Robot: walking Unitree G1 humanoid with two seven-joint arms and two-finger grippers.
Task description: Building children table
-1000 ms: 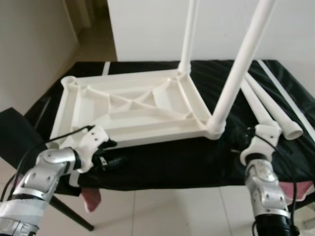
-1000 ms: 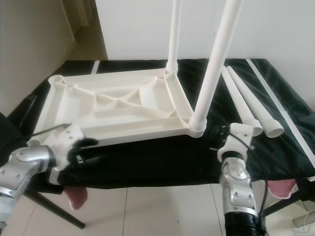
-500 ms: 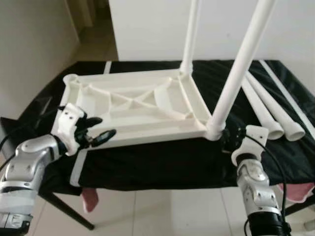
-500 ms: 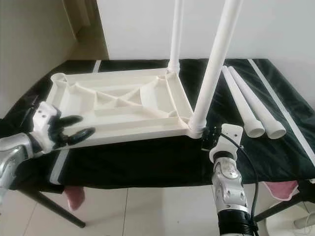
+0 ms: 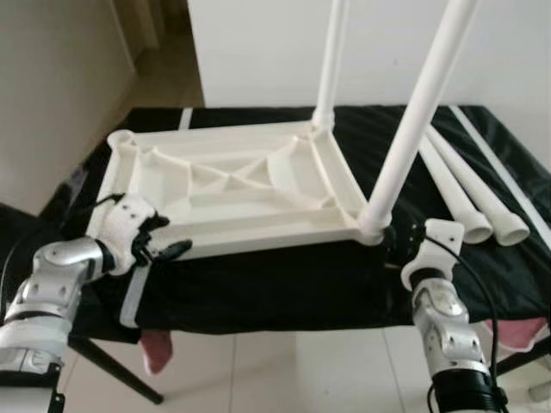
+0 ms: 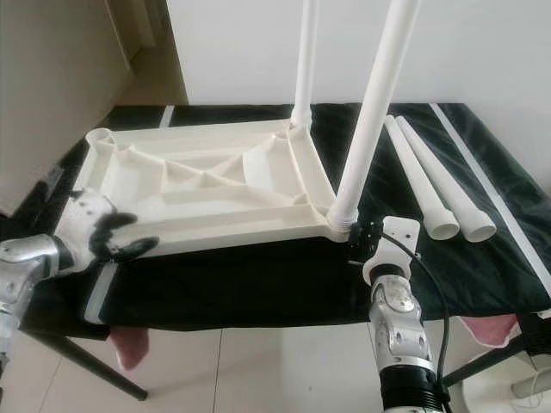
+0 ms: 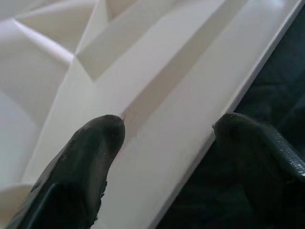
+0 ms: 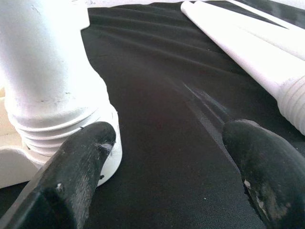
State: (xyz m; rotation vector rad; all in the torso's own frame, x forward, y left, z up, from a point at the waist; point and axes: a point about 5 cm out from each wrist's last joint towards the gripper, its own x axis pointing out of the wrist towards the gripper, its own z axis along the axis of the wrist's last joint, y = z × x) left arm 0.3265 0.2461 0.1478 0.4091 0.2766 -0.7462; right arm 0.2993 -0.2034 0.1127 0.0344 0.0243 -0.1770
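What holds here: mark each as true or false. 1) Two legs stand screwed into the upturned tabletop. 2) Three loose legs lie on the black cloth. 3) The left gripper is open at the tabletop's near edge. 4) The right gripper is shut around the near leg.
1) True: two upright legs rise from the right-hand corners of the upturned tabletop.
2) False: two loose legs lie on the black cloth, to the right.
3) True: the left gripper is open, its fingers straddling the rim.
4) False: the right gripper is open beside the leg's base, one finger at the threaded collar.
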